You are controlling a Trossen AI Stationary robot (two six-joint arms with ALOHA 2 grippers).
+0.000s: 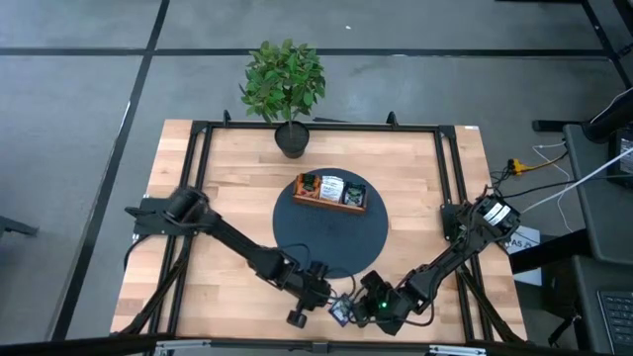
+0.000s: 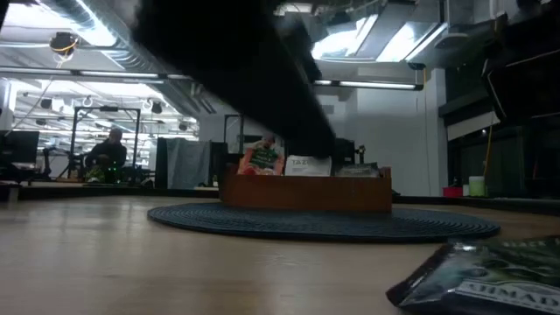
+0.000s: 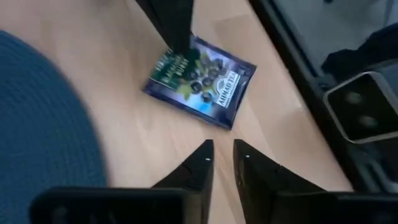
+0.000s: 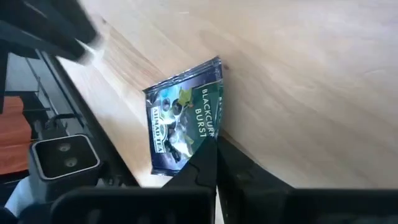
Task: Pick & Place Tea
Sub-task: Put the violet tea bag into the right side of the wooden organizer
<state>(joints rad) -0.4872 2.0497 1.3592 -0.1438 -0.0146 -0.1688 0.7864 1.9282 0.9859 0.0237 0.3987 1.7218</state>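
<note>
Right gripper (image 4: 214, 155): was pinched shut on one edge of the dark sachet (image 4: 185, 118), down at the near edge of the table (image 1: 237, 163), a little right of its middle.
Left gripper (image 3: 222, 152): hovered just beside the same sachet, empty, its fingers only narrowly parted.
Sachet: lay on the bare wood, off the round dark mat (image 1: 297, 232), between the two grippers and close to the table's front frame; whether it was clear of the wood I could not tell.
Tray (image 1: 330, 193): the wooden tray sat on the far half of the mat, well apart from the sachet, with a few sachets standing in it.
Step in hand: a handover from left to right, I judged, with the grip just made.
Next move: probably the right gripper letting go of the sachet on the wood near the front edge; a corner grip could let the sachet swing or slip.
Plant (image 1: 285, 84): stood at the far edge, out of the way.
</note>
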